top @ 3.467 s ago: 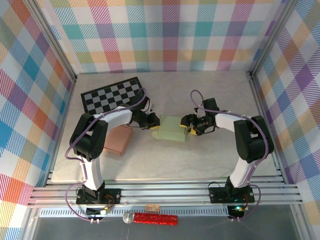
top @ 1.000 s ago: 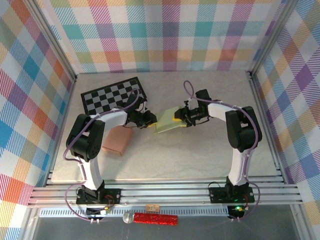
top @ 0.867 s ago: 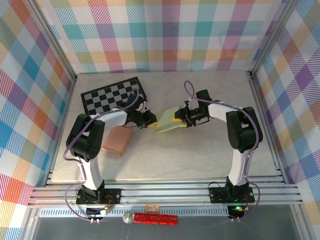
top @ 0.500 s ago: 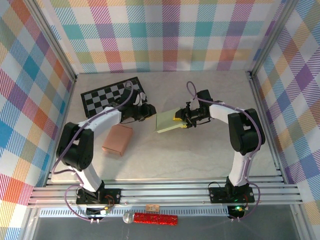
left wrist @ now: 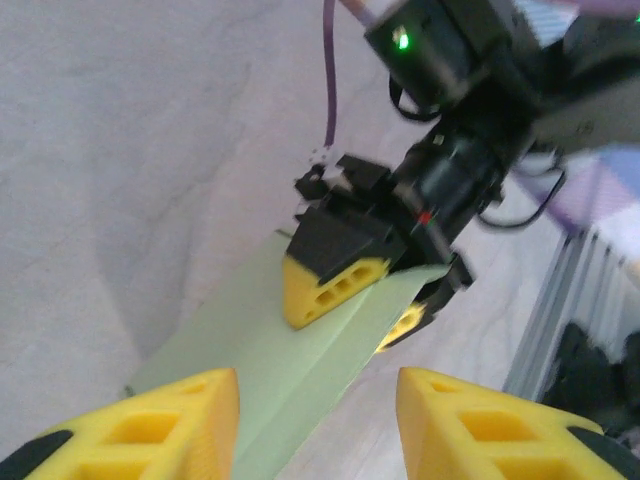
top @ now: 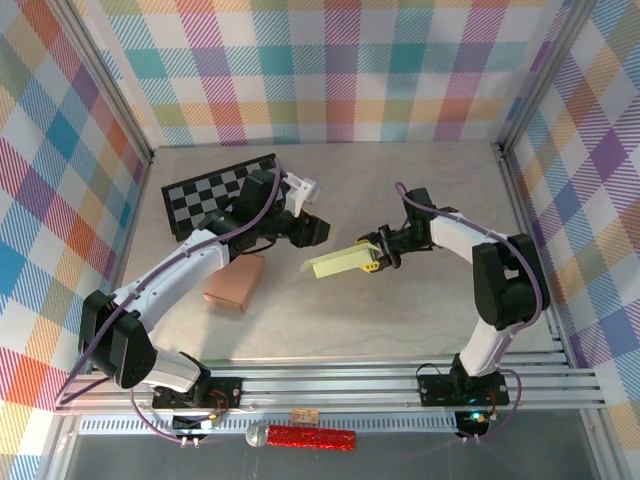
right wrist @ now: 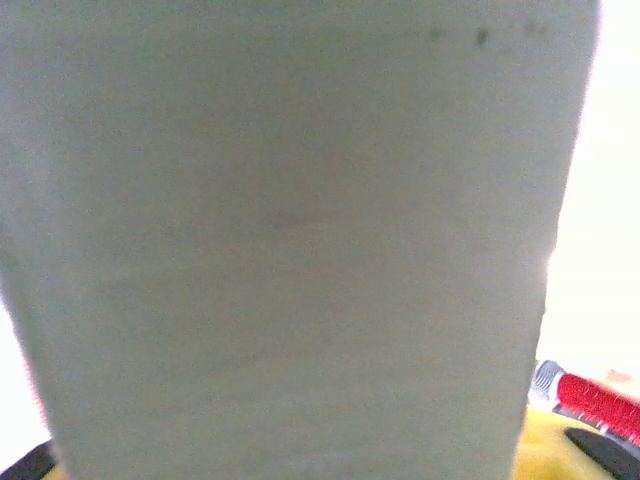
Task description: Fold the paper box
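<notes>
The paper box (top: 335, 262) is a pale green folded box with some thickness, held off the table near its middle and tilted almost edge-on. My right gripper (top: 371, 256) is shut on its right end; in the left wrist view its yellow pads (left wrist: 330, 282) pinch the green paper box (left wrist: 290, 350) from both sides. My left gripper (top: 312, 229) hangs raised to the upper left of the box, apart from it. Its jaws (left wrist: 315, 430) stand open with nothing between them. In the right wrist view the paper box (right wrist: 290, 230) hides the fingers.
A pink-brown box (top: 235, 281) lies on the table at the left. A checkerboard mat (top: 212, 190) sits at the back left. A red cylinder (top: 300, 437) lies below the front rail. Metal frame posts and plaid walls bound the table.
My left gripper opened, let go of the paper box and rose away from it. The right gripper lifted the box slightly, tilting it edge-on.
</notes>
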You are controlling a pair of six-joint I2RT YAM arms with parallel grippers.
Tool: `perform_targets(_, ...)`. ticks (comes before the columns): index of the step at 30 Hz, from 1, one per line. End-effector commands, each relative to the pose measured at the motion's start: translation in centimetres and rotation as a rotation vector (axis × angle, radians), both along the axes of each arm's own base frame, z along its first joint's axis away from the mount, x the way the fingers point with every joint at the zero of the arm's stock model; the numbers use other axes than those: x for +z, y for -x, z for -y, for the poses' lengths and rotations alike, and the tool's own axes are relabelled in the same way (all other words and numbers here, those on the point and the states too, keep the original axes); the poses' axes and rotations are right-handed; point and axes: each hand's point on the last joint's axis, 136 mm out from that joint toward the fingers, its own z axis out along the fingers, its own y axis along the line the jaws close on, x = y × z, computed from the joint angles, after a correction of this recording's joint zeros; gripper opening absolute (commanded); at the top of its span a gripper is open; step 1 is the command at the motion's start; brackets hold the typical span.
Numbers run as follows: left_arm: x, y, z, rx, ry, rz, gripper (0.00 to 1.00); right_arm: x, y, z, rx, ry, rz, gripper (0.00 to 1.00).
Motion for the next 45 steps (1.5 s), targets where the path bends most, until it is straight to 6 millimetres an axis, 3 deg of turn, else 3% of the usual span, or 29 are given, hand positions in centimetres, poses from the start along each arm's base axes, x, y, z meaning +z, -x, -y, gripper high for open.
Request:
perform_targets(1,-0.1,1.7,-0.1,-0.178,-0.081,0.083,0.48,1.1,1.7,1.2,-0.054,-0.029,-0.188,0.35)
perform_targets(6,-2.1,3.7,0.8,-0.373,-0.215,0.093,0.53,0.0,1.9,2.5,-0.087,-0.027,-0.236,0.35)
perform_targets(12,-4.7,3.6,3.2,-0.466,-0.317,0.083,0.63,-1.9,2.1,3.0,-0.083,-0.025,-0.277,0.35)
perform_targets(17,-7.4,3.9,5.0,-0.542,-0.438,0.101,0.64,-2.8,1.9,3.6,-0.088,-0.024,-0.286,0.35)
perform_targets(30,-11.9,2.8,6.4,-0.543,-0.621,0.178,0.64,-4.2,1.0,5.2,-0.130,-0.029,-0.299,0.36)
perform_targets(34,-12.7,2.8,6.8,-0.536,-0.656,0.198,0.63,-4.6,0.4,5.6,-0.146,-0.029,-0.305,0.40)
perform_targets(40,-13.7,0.9,6.7,-0.433,-0.736,0.263,0.60,-4.9,-0.1,5.9,-0.160,-0.029,-0.310,0.47)
perform_targets(45,-14.0,0.6,7.0,-0.427,-0.727,0.269,0.60,-5.3,-0.6,6.5,-0.178,-0.027,-0.306,0.55)
